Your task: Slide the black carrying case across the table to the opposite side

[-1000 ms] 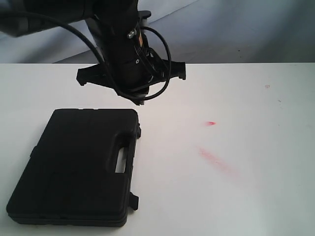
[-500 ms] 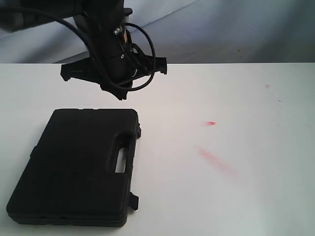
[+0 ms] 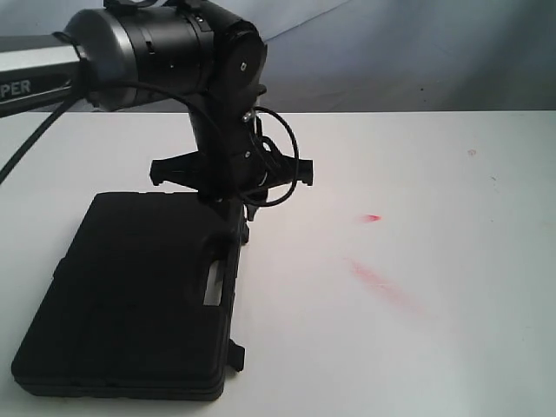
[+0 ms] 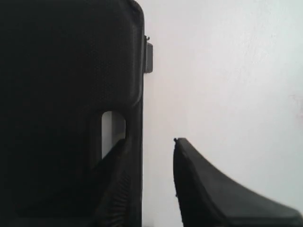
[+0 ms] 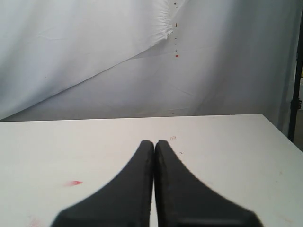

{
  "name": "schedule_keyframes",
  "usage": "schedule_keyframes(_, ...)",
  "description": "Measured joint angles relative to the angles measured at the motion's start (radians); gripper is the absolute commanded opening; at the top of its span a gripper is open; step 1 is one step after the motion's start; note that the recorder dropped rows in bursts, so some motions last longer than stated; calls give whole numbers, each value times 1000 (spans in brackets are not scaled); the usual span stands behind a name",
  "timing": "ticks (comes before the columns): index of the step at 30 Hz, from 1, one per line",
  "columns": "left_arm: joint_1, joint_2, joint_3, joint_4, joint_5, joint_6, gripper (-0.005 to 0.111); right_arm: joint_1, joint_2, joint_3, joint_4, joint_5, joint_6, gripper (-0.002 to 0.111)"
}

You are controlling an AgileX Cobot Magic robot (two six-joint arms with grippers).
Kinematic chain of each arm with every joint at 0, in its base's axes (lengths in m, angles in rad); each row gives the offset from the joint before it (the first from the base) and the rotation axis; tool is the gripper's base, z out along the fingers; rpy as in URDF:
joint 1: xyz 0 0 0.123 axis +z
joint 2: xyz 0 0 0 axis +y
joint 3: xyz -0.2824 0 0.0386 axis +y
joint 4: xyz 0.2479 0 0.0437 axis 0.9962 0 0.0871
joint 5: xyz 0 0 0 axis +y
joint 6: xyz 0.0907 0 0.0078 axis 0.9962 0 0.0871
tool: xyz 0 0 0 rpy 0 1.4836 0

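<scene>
**Left tool** (image 4: pixel 150 141): released, with its two fingers (image 4: pixel 213 198) standing apart. One finger is over the lid by the handle slot (image 4: pixel 112 130), the other is off the edge above bare bench. They straddle the handle bar without pinching it, and a strip of bench shows between the outer finger and the case's edge. In the exterior view the arm hangs steeply over the far handle-side corner of the case.

**Right tool** (image 5: pixel 154 142): clenched, fingers pressed flat together with nothing between them. It is high over open bench and faces the white cloth backdrop (image 5: pixel 94 61).

**Black carrying case** (image 3: pixel 130 295): lies flat and closed on the near left part of the bench in the exterior view. Its handle edge is turned toward the middle of the bench. A latch tab (image 3: pixel 234 354) juts from that same edge near the front corner.

- Material: moulded shell with a fine pebbled texture. It is likely rigid, unlikely to flex under a push, and not fragile.
- Weight: cannot be told, since the contents are hidden.
- Handling: the broad flat underside should glide on a smooth top. A push at one corner would probably swing it round.
- Best hold, as judged: the handle bar, which is the one part thin enough for the fingers. Failing that, a low push at mid-length of a long edge.

**Bench** (image 3: pixel 417 174): a wide white top, much larger than the case. Red smudges (image 3: pixel 382 285) lie in the open stretch well apart from the case, toward the opposite side.
</scene>
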Motion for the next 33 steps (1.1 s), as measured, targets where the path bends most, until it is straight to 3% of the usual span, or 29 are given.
schedule_keyframes(27,0,106,0,14,11,8,32,0,0,0,0,0,0,0)
schedule_keyframes(33,0,106,64,14,-7,8,27,0,0,0,0,0,0,0)
